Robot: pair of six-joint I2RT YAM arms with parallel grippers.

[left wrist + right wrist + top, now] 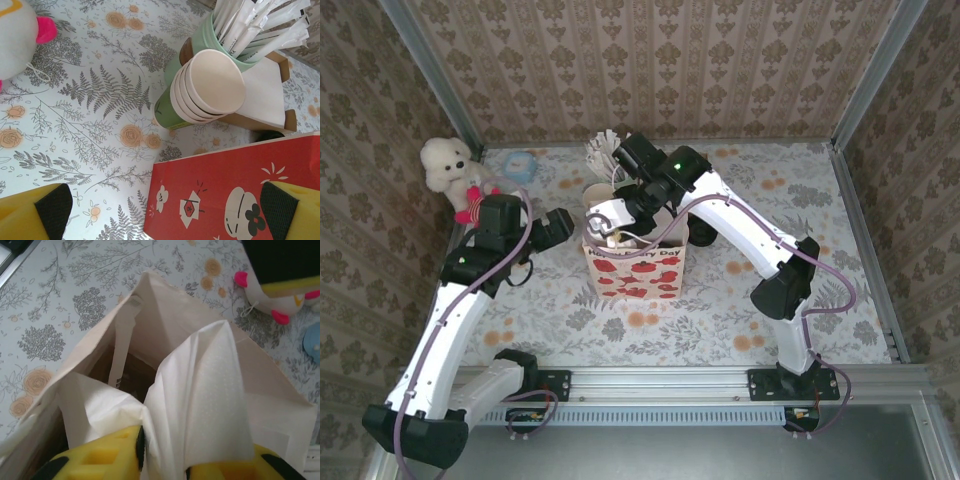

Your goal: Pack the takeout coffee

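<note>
- Right wrist view: the right gripper (165, 460) hung over the open mouth of the paper bag (280, 405), with a white napkin (205, 400) standing up between its yellow fingers (95, 460).
- Its jaws stood a little apart. Whether they pinched the napkin or merely flanked it could not be told.
- Place of the takeout coffee not settled: a dark patch (132, 372) deep in the bag, below and ahead of the right jaws, may have been its top.
- Step judged: adding the napkin, late in the packing.
- Next move called for the jaws to part fully so the napkin dropped, then a straight lift out. The bag walls stood close on both sides of the jaws, and a white paper strip (122, 347) leaned just ahead of them.
- The left gripper (165, 215) had its jaws wide apart and held nothing. The bag's red printed side lay between them.
- Beyond the left jaws a stack of cream-lined cups (210, 87), a green holder (200, 40) of paper-wrapped sticks and a napkin holder (265, 90) crowded together.
- Open tablecloth (100, 100) lay ahead and to the left, toward the plush toy (15, 35).
</note>
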